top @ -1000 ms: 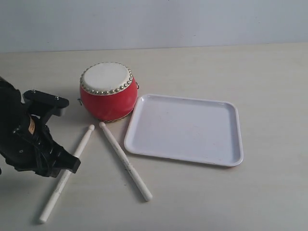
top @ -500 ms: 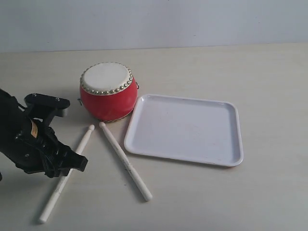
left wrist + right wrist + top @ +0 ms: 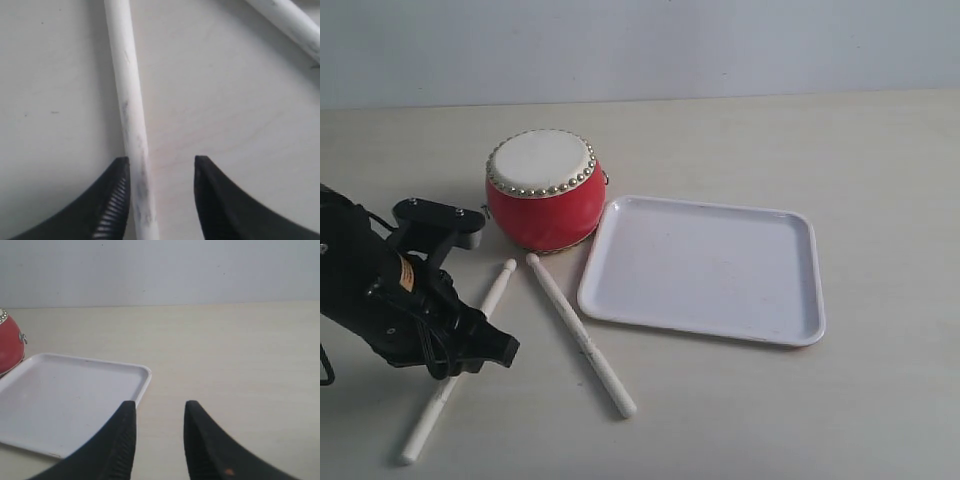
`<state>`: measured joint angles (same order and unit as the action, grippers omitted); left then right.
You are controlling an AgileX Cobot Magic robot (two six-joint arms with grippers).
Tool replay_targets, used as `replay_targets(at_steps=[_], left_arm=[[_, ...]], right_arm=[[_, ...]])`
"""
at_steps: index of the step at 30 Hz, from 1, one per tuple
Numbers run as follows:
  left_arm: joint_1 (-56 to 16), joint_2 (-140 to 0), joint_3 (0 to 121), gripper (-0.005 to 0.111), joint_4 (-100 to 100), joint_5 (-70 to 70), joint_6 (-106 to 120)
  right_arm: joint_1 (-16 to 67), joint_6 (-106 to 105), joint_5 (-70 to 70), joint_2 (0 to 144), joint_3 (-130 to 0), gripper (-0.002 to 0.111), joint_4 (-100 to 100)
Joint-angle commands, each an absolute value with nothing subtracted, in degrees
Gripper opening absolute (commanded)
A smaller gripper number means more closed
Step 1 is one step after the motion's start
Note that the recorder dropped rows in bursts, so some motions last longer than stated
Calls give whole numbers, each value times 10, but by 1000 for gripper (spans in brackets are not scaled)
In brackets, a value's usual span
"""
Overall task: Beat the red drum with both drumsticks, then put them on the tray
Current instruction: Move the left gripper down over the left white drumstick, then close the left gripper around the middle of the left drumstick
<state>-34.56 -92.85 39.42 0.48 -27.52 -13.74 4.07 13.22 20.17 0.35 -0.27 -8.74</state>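
Observation:
The red drum (image 3: 542, 190) with its cream studded skin stands left of the white tray (image 3: 705, 268). Two pale drumsticks lie in front of the drum: the left one (image 3: 496, 288) partly under my left arm, the right one (image 3: 578, 333) beside the tray. My left gripper (image 3: 161, 167) is open and low over the left drumstick (image 3: 131, 115), which runs between the jaws close against one finger. The other drumstick (image 3: 287, 22) crosses a corner of that view. My right gripper (image 3: 159, 410) is open and holds nothing, held up well away from the tray; the drum's edge (image 3: 10, 347) shows in its view.
A pale wooden table (image 3: 880, 160) carries everything, backed by a plain light wall (image 3: 720, 45). The black left arm (image 3: 380, 300) covers the front left of the table.
My left arm has moved right and slightly down along the left drumstick, now covering more of its middle. Drum, tray and the right drumstick have not moved.

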Motion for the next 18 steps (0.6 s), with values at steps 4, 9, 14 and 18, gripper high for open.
replay_targets(at_steps=[4, 9, 14, 18], left_arm=[[-350, -942, 392, 42, 0, -250, -138], [-346, -967, 402, 42, 13, -225, -138], [-341, -986, 434, 42, 23, -277, -140], [-339, -986, 441, 42, 43, -301, -157]], right_arm=[[37, 133, 200, 0, 0, 32, -94], [37, 133, 200, 0, 0, 32, -94], [37, 133, 200, 0, 0, 32, -94], [37, 133, 200, 0, 0, 32, -94]])
